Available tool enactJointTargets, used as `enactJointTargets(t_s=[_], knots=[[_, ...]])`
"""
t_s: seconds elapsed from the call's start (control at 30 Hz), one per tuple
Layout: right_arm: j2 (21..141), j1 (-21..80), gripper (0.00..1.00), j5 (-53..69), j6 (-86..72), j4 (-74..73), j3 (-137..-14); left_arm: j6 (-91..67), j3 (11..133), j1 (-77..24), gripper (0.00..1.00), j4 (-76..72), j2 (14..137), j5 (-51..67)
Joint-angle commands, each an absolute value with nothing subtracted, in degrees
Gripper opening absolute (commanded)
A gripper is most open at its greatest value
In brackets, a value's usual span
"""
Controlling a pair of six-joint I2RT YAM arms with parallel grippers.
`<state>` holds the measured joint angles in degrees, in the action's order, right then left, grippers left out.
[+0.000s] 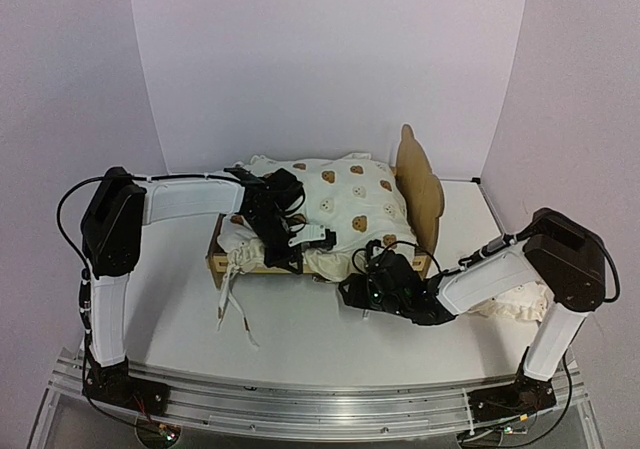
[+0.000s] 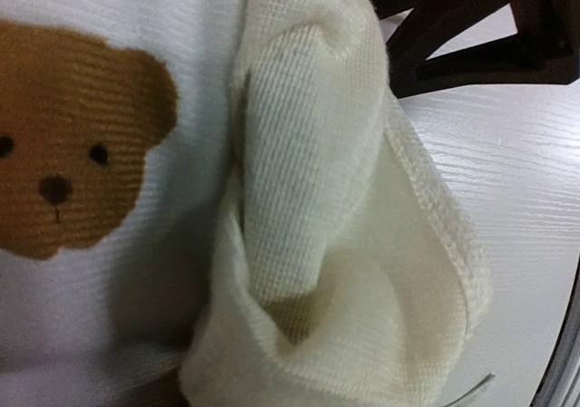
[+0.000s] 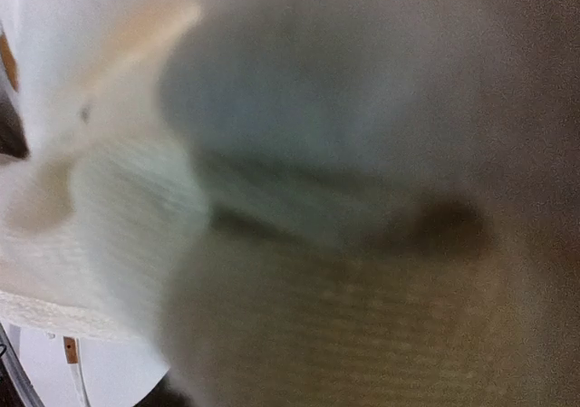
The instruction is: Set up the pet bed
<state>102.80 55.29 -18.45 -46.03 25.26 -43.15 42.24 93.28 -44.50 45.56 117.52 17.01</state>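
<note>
Top external: the bear-print cushion lies in the plywood pet bed.

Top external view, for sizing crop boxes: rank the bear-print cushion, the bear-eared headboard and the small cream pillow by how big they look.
1. bear-print cushion, clearly largest.
2. bear-eared headboard.
3. small cream pillow, though the right arm hides part of it, so second and third are unsure.

Soft, even light overhead with faint shadows; right wrist view badly blurred, left wrist sharp.
</note>
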Motion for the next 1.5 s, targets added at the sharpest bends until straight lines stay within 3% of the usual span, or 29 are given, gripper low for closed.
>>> enactJointTargets(t_s=[0.0,0.37,0.57,0.8,0.87,0.93,1.0,1.17,1.47], knots=[[98.41,55.46,0.48,-21.48,-44.72,26.63,-42.51,35.02,104.23,-44.02,0.00,50.36,113.80,17.94],[94.40,55.53,0.59,-29.89,-44.13,27.77,-41.44,31.15,112.74,-44.11,0.00,54.68,112.97,22.30],[98.08,54.65,0.55,-37.01,-41.30,29.06,-42.49,33.08,113.92,-44.21,0.00,55.06,112.42,22.35],[104.69,51.97,0.56,-32.80,-38.12,35.69,-45.47,33.39,113.38,-44.21,0.00,55.11,111.72,23.43],[106.29,50.87,0.50,-31.40,-37.72,38.70,-45.89,33.25,113.38,-44.21,0.00,55.11,111.64,23.51],[107.36,50.27,0.20,-30.99,-37.69,41.33,-45.41,33.10,113.27,-44.21,0.00,55.27,111.48,23.65],[106.35,50.15,0.02,-31.26,-38.12,41.66,-43.90,32.92,112.79,-44.06,0.00,55.42,111.15,23.71],[98.23,50.17,0.00,-22.70,-39.56,36.00,-36.73,35.88,107.28,-40.70,0.00,53.30,109.59,21.86],[80.74,50.19,0.00,-2.40,-34.88,10.27,-32.62,45.86,95.39,-36.65,0.00,47.37,108.15,16.19]])
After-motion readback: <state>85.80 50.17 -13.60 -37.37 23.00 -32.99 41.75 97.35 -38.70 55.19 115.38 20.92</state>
